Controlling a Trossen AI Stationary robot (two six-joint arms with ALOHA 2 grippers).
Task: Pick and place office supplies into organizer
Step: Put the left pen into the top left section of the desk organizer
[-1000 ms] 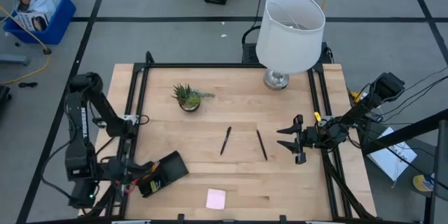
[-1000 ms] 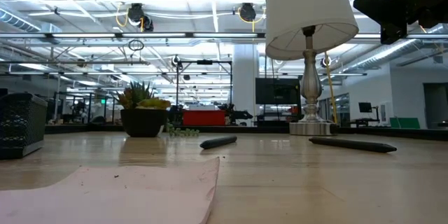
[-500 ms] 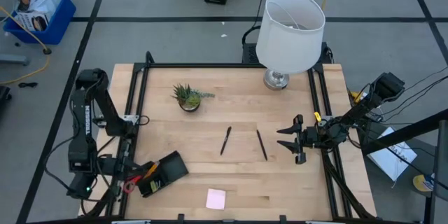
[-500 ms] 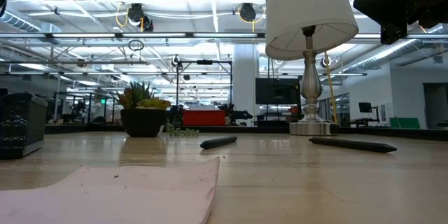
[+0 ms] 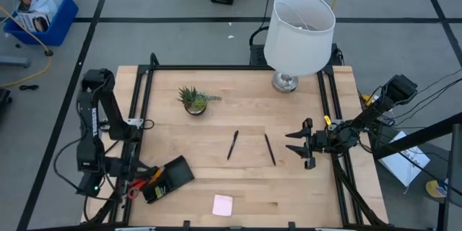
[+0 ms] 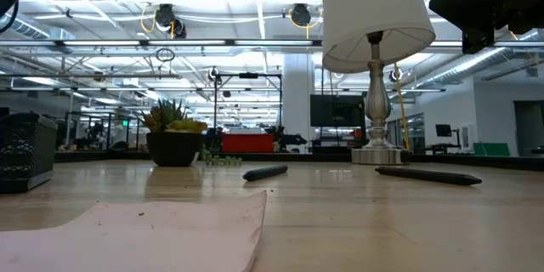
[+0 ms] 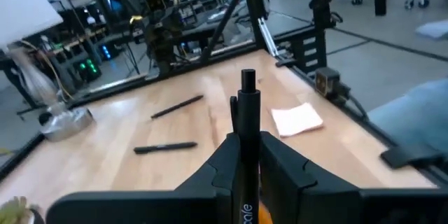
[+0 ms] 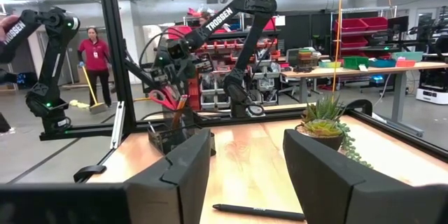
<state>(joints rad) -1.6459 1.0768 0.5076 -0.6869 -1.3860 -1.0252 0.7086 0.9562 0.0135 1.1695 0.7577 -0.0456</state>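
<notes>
left gripper (image 7: 245,155) pinches a black pen (image 7: 246,122) upright above the organizer (image 5: 167,179) at the table's near-left corner, ready to drop in; right gripper (image 5: 303,144) waits open beside two pens (image 5: 268,149).

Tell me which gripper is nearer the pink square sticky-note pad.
Left. The left gripper, shut on a black pen, sits over the black organizer tray just left of the pink square sticky-note pad. The open right gripper hovers farther away, near the table's right edge.
</notes>
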